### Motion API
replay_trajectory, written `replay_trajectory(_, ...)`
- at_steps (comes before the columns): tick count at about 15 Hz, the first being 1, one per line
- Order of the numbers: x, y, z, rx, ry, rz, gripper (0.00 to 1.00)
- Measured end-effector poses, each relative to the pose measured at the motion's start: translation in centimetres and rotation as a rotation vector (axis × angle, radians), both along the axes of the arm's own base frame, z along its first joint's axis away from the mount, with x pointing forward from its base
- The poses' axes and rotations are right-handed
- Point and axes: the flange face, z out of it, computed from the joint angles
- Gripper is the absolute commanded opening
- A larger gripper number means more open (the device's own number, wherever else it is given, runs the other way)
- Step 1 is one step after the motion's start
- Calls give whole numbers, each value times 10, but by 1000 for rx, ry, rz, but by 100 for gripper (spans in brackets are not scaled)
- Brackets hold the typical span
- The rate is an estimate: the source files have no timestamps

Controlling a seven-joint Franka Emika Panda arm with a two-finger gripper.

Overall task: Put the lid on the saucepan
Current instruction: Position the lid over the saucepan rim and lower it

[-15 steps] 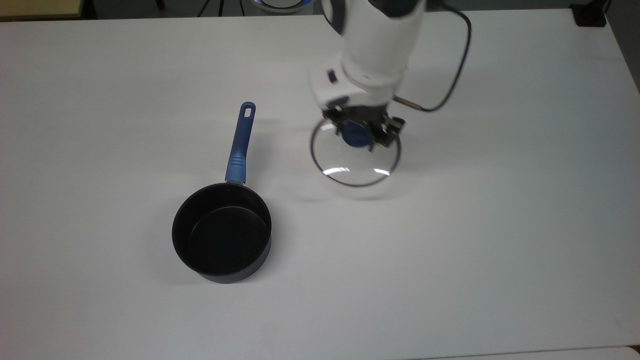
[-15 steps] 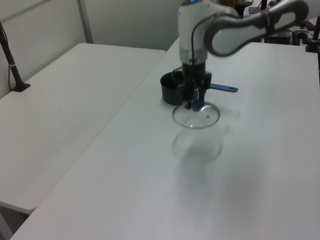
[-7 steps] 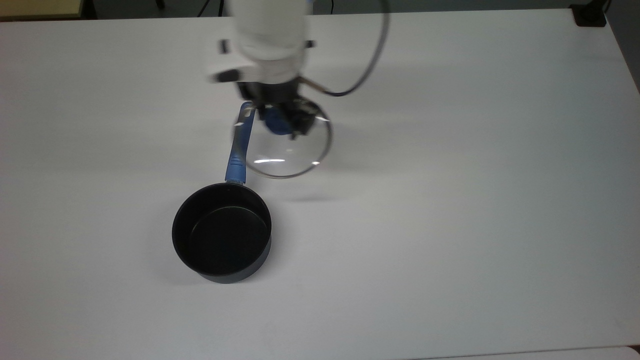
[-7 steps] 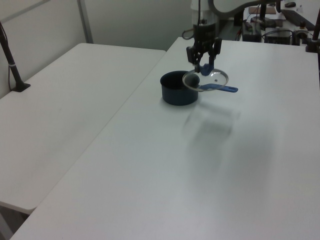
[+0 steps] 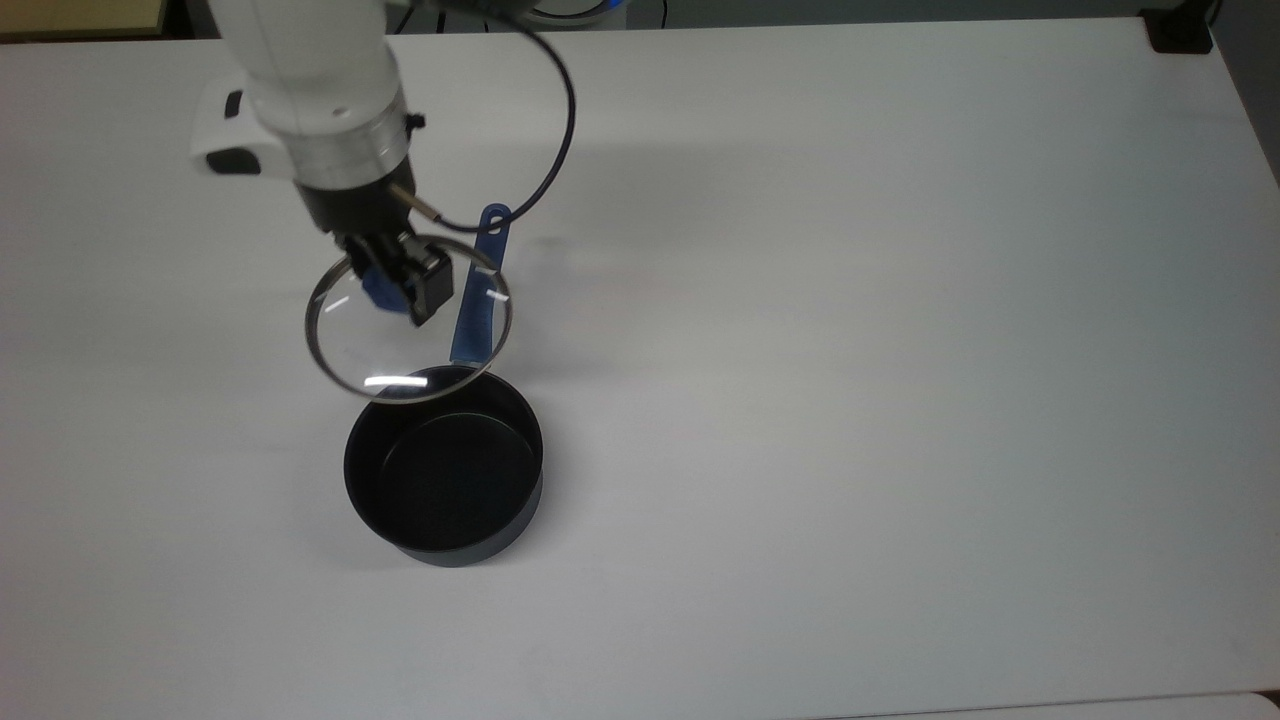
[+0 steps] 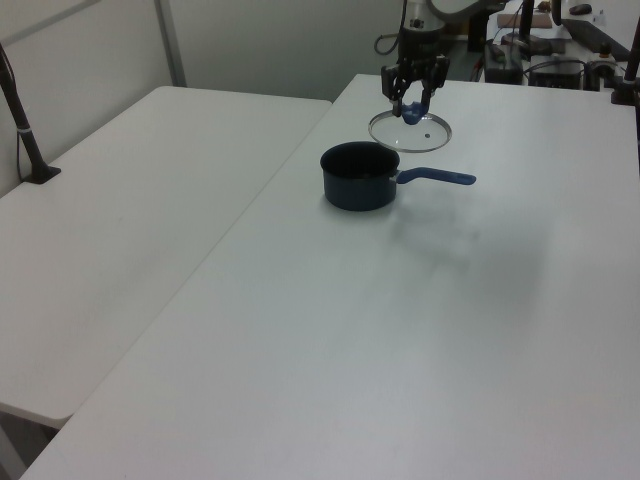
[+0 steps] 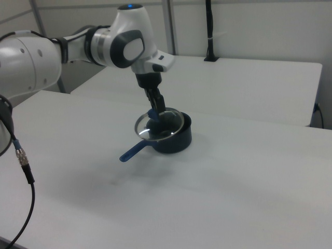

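The lid (image 5: 408, 320) is being held in the air by its blue knob (image 5: 380, 290), on which the gripper (image 5: 398, 283) is being kept closed. Over the last second it has been carried from the top view's right, across the blue handle (image 5: 478, 300), and is now being hung above the handle's root, its near edge overlapping the rim of the saucepan (image 5: 444, 470) (in the left view it is being seen well above the pan). The transport is therefore judged nearly complete; centring over the pan and lowering are still being awaited. The pan is being left standing open on the white table (image 5: 900, 350). A dark cable (image 5: 560, 130) is being trailed from the wrist; nothing is being seen between lid and pan.
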Motion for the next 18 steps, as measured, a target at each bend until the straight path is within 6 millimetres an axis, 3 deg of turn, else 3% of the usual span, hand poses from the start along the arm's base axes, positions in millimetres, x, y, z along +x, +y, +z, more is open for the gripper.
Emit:
replay_trajectory(3, 10, -4, -13, -4, -38, -16, 50)
replay_trajectory(9, 23, -2, -13, 2, -99, -90, 50)
replay_trajectory(18, 42, 17, -24, 24, -169, -180, 50)
